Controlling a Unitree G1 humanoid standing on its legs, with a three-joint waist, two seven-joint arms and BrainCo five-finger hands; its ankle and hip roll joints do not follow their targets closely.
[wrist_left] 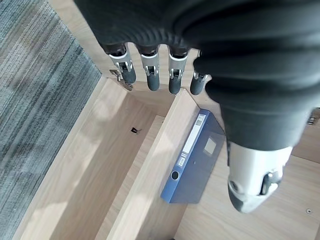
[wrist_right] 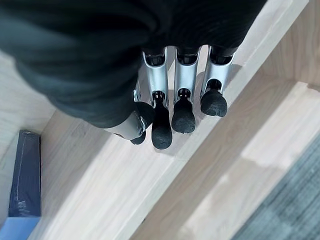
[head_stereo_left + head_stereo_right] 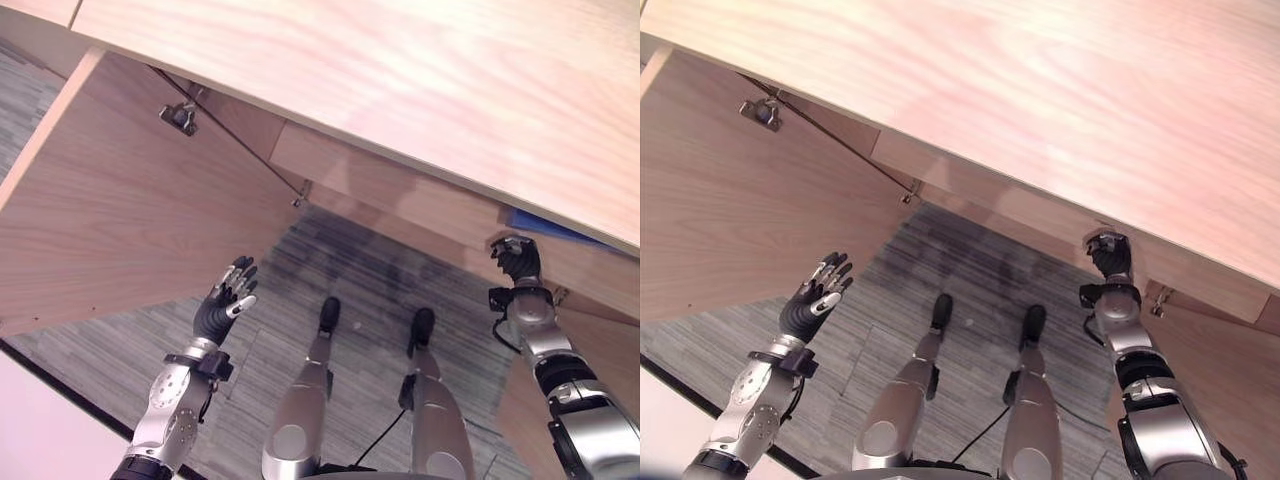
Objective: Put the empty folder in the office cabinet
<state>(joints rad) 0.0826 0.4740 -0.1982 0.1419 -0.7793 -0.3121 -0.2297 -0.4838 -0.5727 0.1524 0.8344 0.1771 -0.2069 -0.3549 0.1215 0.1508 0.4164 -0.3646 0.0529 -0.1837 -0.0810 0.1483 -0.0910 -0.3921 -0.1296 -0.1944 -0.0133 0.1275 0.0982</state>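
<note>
Both hands empty, left hand (image 3: pixel 225 300) spread over open floor, right hand (image 3: pixel 516 260) curled closed at cabinet (image 3: pixel 420 200) edge beside blue folder (image 1: pixel 192 165).

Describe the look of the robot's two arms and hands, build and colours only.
Both arms are silver-grey metal segments joined by dark joints. The left hand and right hand each wear a dark ribbed cover over back and wrist. The fingers are silver with dark rounded tips, and the thumb sits apart from them.

Grey striped carpet (image 3: pixel 380 290) covers the floor, with a white strip (image 3: pixel 40 430) along its near left edge.
</note>
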